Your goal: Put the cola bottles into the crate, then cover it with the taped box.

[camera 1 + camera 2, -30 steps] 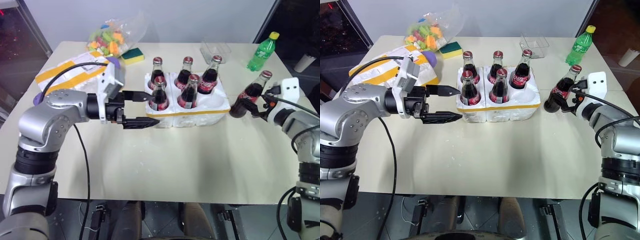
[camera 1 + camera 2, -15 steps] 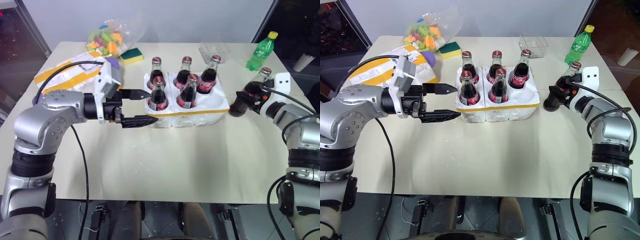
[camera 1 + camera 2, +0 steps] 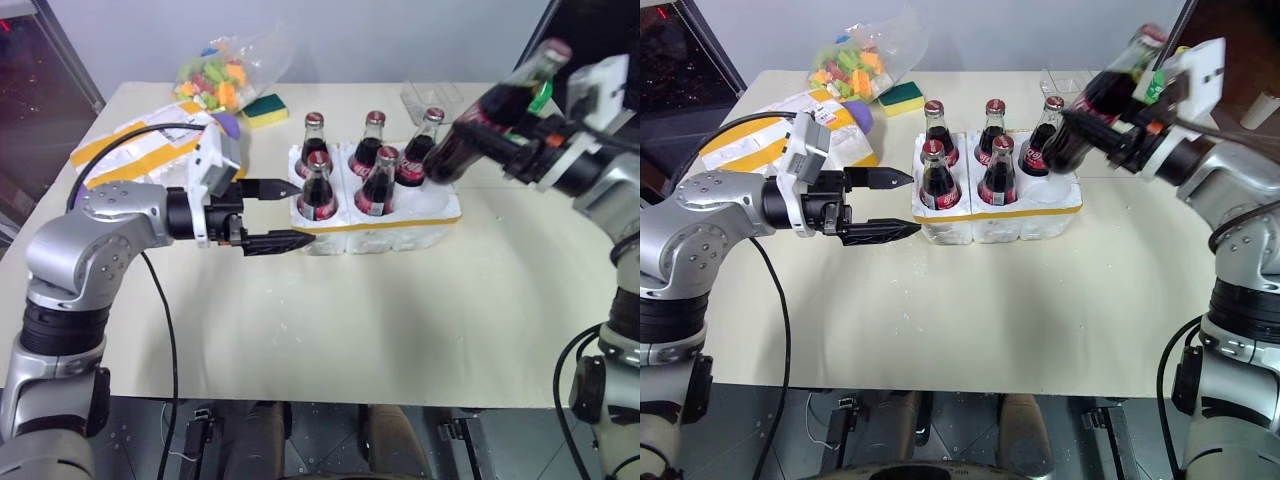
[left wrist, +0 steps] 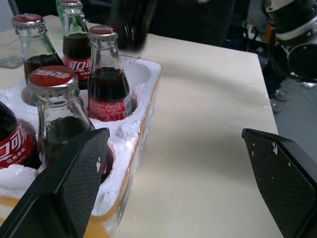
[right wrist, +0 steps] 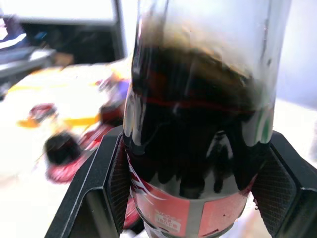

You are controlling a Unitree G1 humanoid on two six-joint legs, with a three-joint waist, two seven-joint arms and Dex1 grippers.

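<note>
Right gripper (image 3: 1118, 118): clamped on a cola bottle (image 3: 1095, 100), which hangs tilted in the air over the crate's right end, base toward the crate, red cap up and away.
Right wrist view: the two black fingers (image 5: 91, 191) press the held bottle's glass from both sides, just above its red label – dark cola sloshes inside.
Left gripper (image 3: 285, 215): spread wide and holding nothing, fingers level and pointing at the crate's left end.
Left wrist view: one finger (image 4: 74, 183) lies close by the crate's foam wall, the other well out over bare table; whether the near one touches the foam cannot be told.
Crate (image 3: 400, 235): white foam with a yellow tape strip, mid-table toward the far edge; five cola bottles (image 3: 318, 188) stand upright in its wells – the front right well is free.
Taped box (image 3: 125, 150): near the table's left edge, behind the left arm, which hides part of it.
Other things: a bag of coloured pieces (image 3: 215, 75) and a yellow-green sponge (image 3: 265, 108) by the far edge; a clear plastic tray (image 3: 425, 97) behind the crate; a green bottle (image 3: 541, 96) mostly hidden by the right gripper.
</note>
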